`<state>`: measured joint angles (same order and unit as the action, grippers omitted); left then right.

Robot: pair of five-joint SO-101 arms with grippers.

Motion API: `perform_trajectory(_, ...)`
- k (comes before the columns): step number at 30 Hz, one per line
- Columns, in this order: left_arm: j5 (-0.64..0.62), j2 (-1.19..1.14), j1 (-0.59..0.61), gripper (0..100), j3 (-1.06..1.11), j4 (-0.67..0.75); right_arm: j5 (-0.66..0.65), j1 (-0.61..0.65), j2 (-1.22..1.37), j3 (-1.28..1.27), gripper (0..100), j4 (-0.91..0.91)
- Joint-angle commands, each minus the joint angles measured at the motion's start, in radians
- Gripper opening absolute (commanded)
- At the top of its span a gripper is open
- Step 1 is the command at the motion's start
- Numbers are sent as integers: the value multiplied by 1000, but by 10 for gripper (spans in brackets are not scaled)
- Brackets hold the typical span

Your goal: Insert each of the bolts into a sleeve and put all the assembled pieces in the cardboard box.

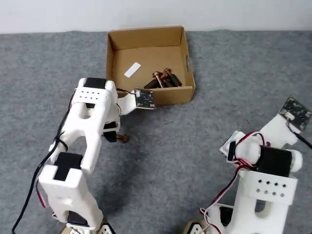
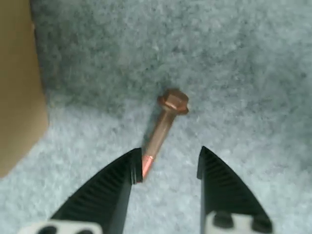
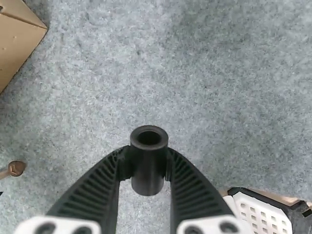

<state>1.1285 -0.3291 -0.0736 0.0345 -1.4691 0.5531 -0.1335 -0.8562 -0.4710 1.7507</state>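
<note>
Near the cardboard box, on grey mat | step: picking up copper bolt | your left claw stands open astride its tip | your right claw grips black sleeve | next: close left, lift, align with bore.

A grey carpet covers the whole table. Its nap is short and mottled, lighter in some patches and darker in others, with soft shadows lying on it here and there. At the far edge it meets a plain white wall, and the line between the two runs straight across. A small white slip lies flat on the floor of the box, set at a slant, towards one side wall.
</note>
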Motion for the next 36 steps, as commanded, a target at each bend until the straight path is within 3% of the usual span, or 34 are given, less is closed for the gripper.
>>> perform_trajectory(1,9,-12,-25,185,-38,31,-9,-7,-16,11,8,-1)
perform_trajectory(15,8,-129,-43,183,-38,123,-9,-5,-12,11,8,-28)
perform_trajectory(21,6,-169,-57,70,-38,129,-9,-5,-12,12,8,-30)
perform_trajectory(32,-287,-121,-110,8,-99,92,-11,-4,-19,14,8,-24)
perform_trajectory(36,-342,-18,-155,6,-99,-17,-44,-4,-22,17,8,-19)
